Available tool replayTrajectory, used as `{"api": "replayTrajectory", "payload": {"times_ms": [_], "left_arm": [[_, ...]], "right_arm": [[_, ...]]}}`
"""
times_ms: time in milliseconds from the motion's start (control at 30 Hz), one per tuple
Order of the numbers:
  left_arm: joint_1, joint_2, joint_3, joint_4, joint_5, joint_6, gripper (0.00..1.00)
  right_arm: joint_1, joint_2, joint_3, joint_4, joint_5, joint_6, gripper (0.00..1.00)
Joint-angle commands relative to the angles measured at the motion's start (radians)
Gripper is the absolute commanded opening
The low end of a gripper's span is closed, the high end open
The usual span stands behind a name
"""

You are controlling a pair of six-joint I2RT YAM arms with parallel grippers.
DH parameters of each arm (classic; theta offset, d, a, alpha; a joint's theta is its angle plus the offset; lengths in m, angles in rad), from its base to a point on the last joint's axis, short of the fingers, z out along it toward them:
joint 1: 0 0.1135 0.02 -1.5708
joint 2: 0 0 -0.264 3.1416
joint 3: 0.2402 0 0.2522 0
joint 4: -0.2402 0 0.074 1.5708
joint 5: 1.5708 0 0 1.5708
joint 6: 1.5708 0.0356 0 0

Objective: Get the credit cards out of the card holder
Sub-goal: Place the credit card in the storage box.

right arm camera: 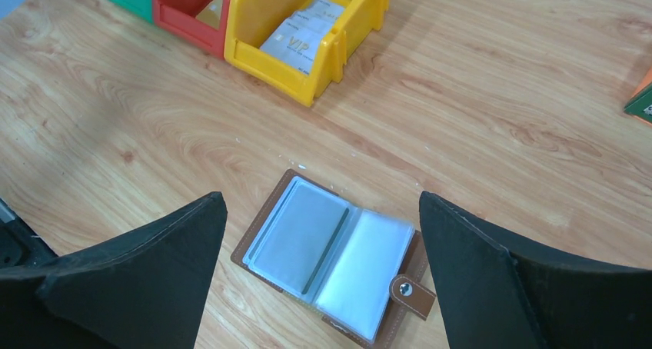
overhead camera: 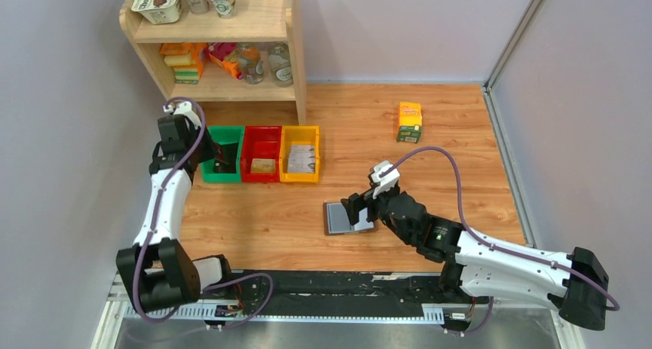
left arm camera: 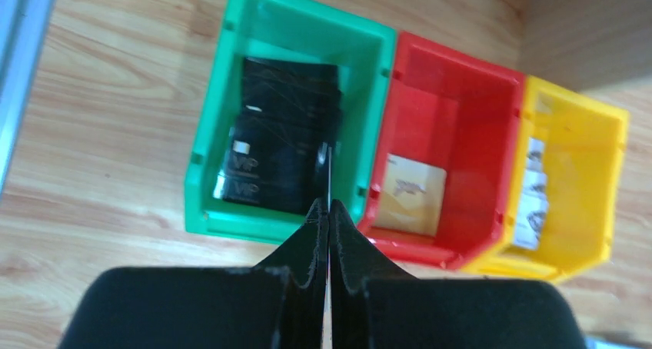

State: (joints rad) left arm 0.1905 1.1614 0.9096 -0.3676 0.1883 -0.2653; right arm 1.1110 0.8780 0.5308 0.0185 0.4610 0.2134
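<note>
The card holder is lying open and flat on the table, showing two pale clear pages, with its clasp tab pointing toward the right finger. It is lying below and beyond the fingers of the right gripper, whose jaws are standing wide apart and touching nothing. Nothing is standing between these jaws and the holder.

The left gripper is hovering with its jaws pressed together. A thin dark sliver is sticking out past the tips; whether it is a card is unclear. Just beyond those tips a green bin is holding a stack of dark credit cards, at least two showing. To the right of the jaws one red bin is holding one tan card. Further right, one yellow bin is holding several pale cards.

One orange-green carton is standing well beyond the right jaws.
</note>
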Motion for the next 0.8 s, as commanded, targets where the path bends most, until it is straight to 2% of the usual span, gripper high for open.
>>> {"api": "replayTrajectory", "payload": {"times_ms": [0,133,433,567,633,667,767], "left_arm": [[0.035,0.128,0.118,0.036,-0.029,0.066,0.0],[0.041,0.291,0.202,0.033,-0.021,0.095,0.0],[0.104,0.506,0.233,0.119,0.299,0.09,0.0],[0.118,0.561,0.255,0.085,0.309,0.095,0.01],[0.118,0.57,0.273,0.052,0.278,0.101,0.14],[0.118,0.572,0.279,0.041,0.245,0.104,0.25],[0.118,0.545,0.284,0.006,0.169,0.115,0.38]], "right_arm": [[-0.007,-0.007,-0.017,0.029,-0.019,0.015,1.0],[-0.017,-0.013,-0.025,0.029,-0.021,0.009,1.0],[-0.043,0.001,-0.032,0.035,-0.041,0.015,1.0],[-0.046,0.019,-0.023,0.04,-0.054,0.018,1.0],[-0.046,0.021,-0.02,0.035,-0.055,0.02,1.0],[-0.048,0.018,-0.02,0.034,-0.053,0.018,1.0],[-0.046,0.003,-0.023,0.028,-0.053,0.02,1.0]]}}
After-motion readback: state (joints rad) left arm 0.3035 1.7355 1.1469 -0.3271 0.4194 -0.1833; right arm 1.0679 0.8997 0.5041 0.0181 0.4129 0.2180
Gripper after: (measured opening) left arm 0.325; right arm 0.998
